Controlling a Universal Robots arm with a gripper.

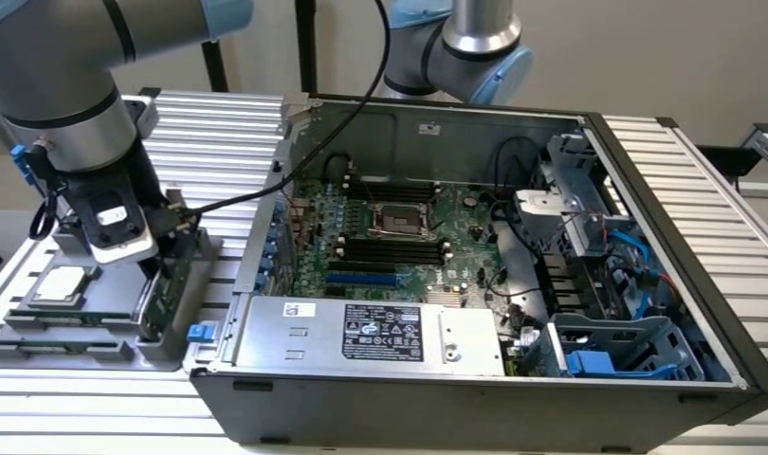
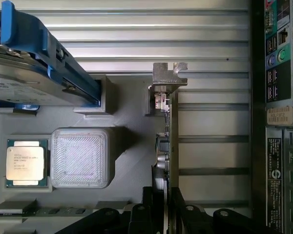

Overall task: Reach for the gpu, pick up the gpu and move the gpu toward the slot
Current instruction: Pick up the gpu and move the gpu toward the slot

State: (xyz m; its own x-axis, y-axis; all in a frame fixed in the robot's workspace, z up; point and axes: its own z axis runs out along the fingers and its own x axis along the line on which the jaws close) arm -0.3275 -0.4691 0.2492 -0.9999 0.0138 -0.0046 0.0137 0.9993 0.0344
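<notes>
At the exterior view's left, the gpu (image 2: 173,136) is stood on edge in a gray holder (image 2: 132,112) under the tool (image 2: 168,195), whose state, open or closed, cannot be told; if lifted askew, the card could be jammed or dropped.

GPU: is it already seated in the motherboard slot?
No, the gpu stands on edge in the gray holder beside the case, with the gripper down at it.
</notes>
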